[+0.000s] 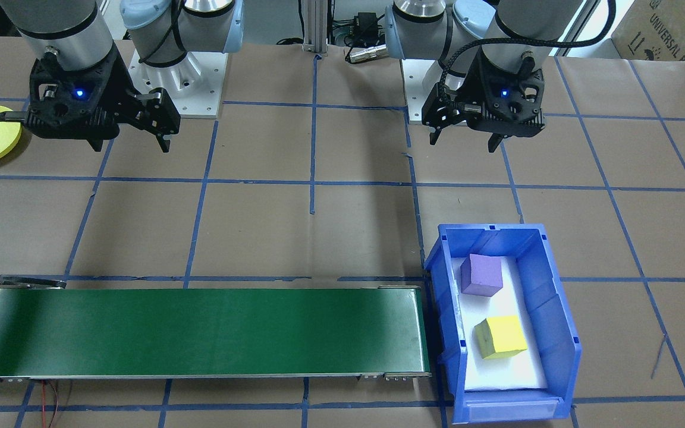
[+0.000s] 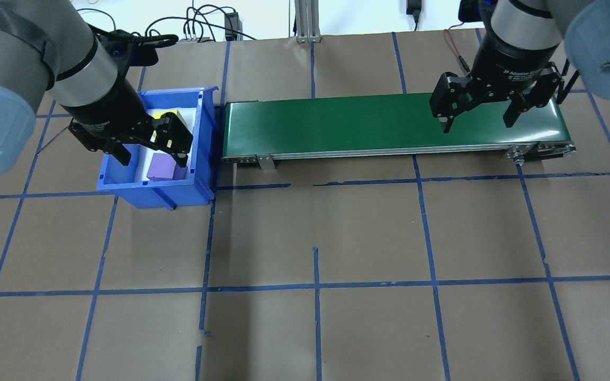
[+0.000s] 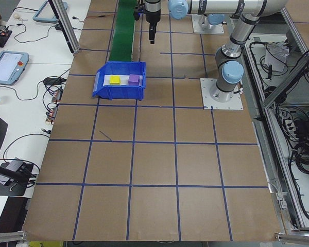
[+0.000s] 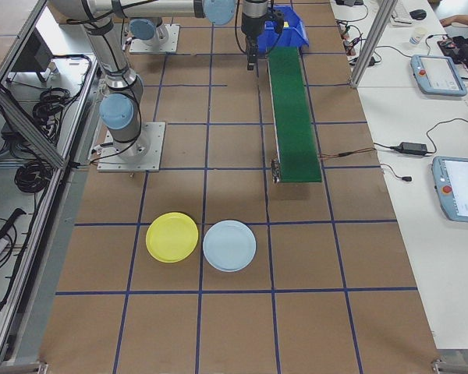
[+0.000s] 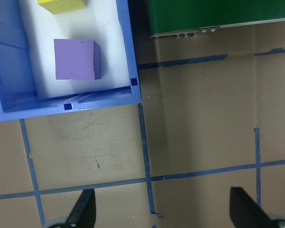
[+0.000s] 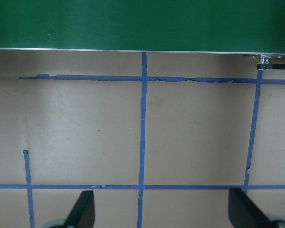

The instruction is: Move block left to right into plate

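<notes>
Hovering above the table, the left gripper (image 1: 467, 140) hangs just on the robot's side of the blue bin (image 1: 556, 309), its 2 fingers spread wide with nothing between them. From the left wrist view those fingertips (image 5: 83, 209) frame only brown paper and blue tape lines, with the bin's near wall just ahead of them. Inside the bin, on a white liner, sit 2 blocks: the purple block (image 1: 481, 274) at the end nearer the robot, and the yellow block (image 1: 500, 336) at the end farther from the robot. They lie apart, not touching. Neither has left the bin.

Beside the bin, almost touching its side wall, runs the green conveyor belt (image 1: 200, 333), stretching away toward the robot's right. Nothing rides on it. At the belt's end far from the bin, the right gripper (image 2: 478, 119) hangs on the robot's side of the belt, fingers also wide apart and holding nothing; its wrist view shows bare paper and the belt's edge.

Well beyond that far belt end lie 2 plates, side by side and nearly touching: the yellow plate (image 4: 171, 237) nearer the robot, the pale blue plate (image 4: 229, 245) farther from it. Both are bare.
</notes>
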